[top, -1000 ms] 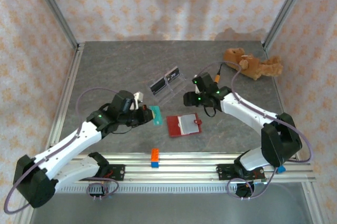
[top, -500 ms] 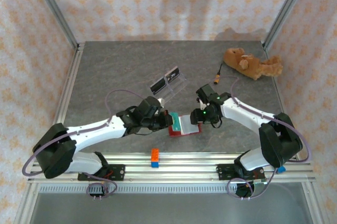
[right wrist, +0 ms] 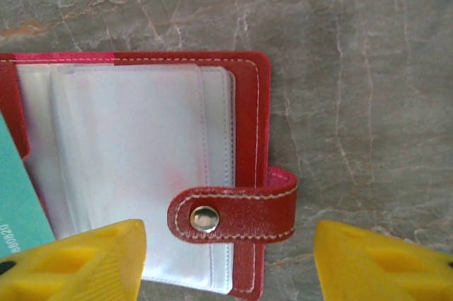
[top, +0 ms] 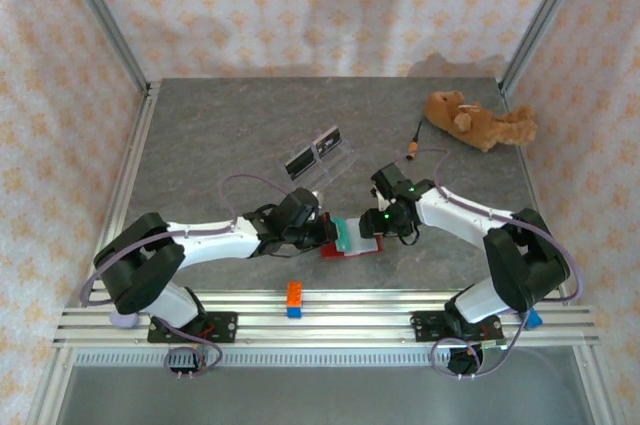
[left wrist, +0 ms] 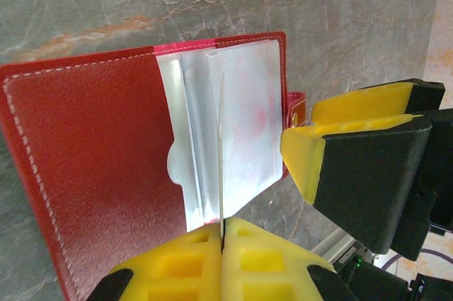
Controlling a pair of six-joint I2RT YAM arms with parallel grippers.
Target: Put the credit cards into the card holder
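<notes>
Gripping the teal card point(right wrist: 18, 195) edge-on over the card holder point(right wrist: 251, 124), left tool point(left wrist: 221, 236) sits just beside the wide-open right tool point(right wrist: 230, 255).

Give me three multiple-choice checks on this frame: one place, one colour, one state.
1. Where on the table is the stuffed bear?
A) far right corner
B) near left corner
C) dead centre

2. What colour is the card in the left gripper?
A) black
B) teal
C) white

3. What state is the wallet in?
A) snapped shut
B) lying open
C) standing on edge

Answers:
1 A: the top view shows the bear lying by the far right corner.
2 B: the right wrist view shows the card's teal face.
3 B: the clear pockets face up and the snap tab is unfastened.
</notes>
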